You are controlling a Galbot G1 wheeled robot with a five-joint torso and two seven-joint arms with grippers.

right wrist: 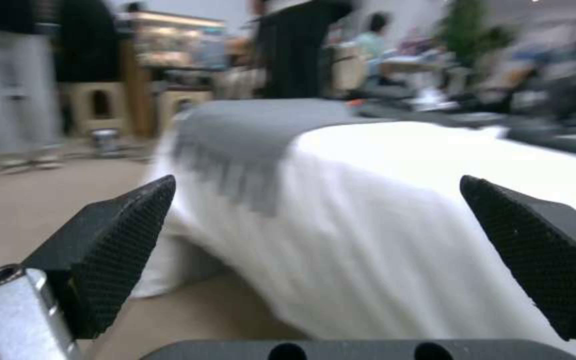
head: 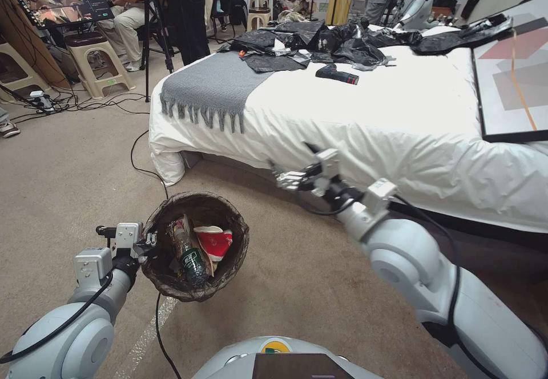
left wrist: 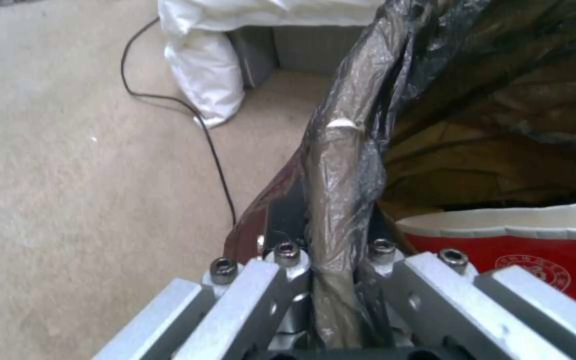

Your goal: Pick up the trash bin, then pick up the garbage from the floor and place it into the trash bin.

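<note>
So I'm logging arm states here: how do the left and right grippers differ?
The left gripper is clamped on the bag-lined rim of the small round dark plastic trash bin, holding it; the right gripper is empty, its fingers spread wide. The left sits low over the carpet; the right hangs beside the white bedding. Both are two-fingered.

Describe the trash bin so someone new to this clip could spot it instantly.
Start at the white bed; above the carpet before its near corner is the trash bin, gripped at its rim by the left gripper. Its dark bag lining holds a green-labelled bottle.
</note>
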